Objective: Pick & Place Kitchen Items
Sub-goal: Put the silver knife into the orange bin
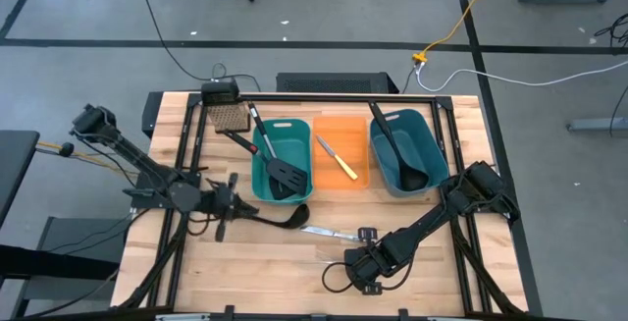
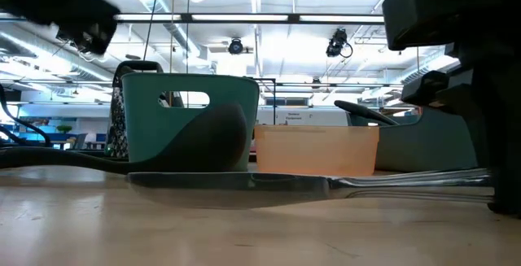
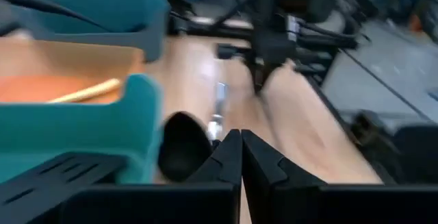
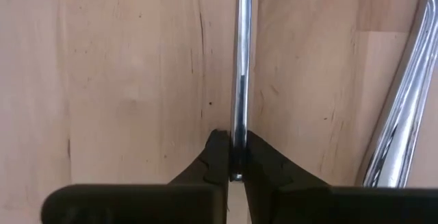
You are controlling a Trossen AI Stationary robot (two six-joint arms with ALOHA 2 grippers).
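Right gripper [image 4: 233, 157]: closed narrowly on the end of a slim silver table knife [image 4: 241, 66], as the right wrist view shows; placed near the front edge of the worktop [image 1: 432, 282], right of its middle.
Knife axis: the gripped knife is seen running straight out from between the fingers, flat on the wood; a second silver piece [image 4: 397, 128] lies just beside it, apart from the fingers.
Knife on worktop: in the high view the silver knife lies in front of the orange bin [image 1: 340, 164], its long axis roughly along the front edge.
Left gripper [image 1: 232, 206]: fingers brought together, nothing clearly clamped between them; placed left of centre, in front of the left teal bin [image 1: 285, 159].
Black ladle [image 1: 280, 219]: lies on the wood in front of the left teal bin, bowl toward the centre, handle end at the left gripper; whether it is touched cannot be told.
Nearer arm: right arm for the knife, left arm for the ladle.
Already binned: a black slotted spatula [image 1: 285, 176] in the left teal bin, a yellow-handled knife [image 1: 338, 158] in the orange bin, a second ladle [image 1: 397, 149] in the right teal bin [image 1: 427, 134].
Judgement: the lift is judged to depend on the knife staying in line with the fingers; the orange bin lies toward the back edge from the grip.
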